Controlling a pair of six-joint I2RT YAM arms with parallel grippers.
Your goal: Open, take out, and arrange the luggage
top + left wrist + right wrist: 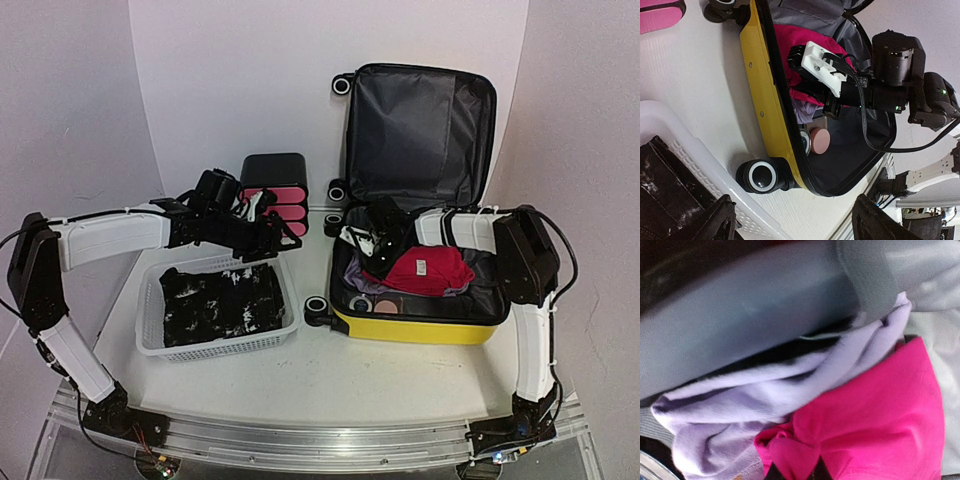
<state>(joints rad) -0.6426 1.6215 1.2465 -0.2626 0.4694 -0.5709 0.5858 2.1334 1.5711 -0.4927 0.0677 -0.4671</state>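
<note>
The yellow luggage [420, 326] lies open at the right, its lid with dark grey lining [418, 130] standing up at the back. Inside are a pink garment [420, 270], a lilac garment [740, 400] and round compacts [819, 141]. My right gripper [368, 240] is down in the case, shut on a fold of the pink garment [880, 415]. My left gripper [268, 238] hovers over the basket's far right corner, open and empty; in the left wrist view [795, 220] it faces the luggage's yellow side [765, 100].
A white mesh basket [150, 300] holding a black speckled cloth [220, 305] stands at the left. A black-and-pink drawer box [275, 185] stands behind it. A black luggage wheel [762, 176] sticks out toward the basket.
</note>
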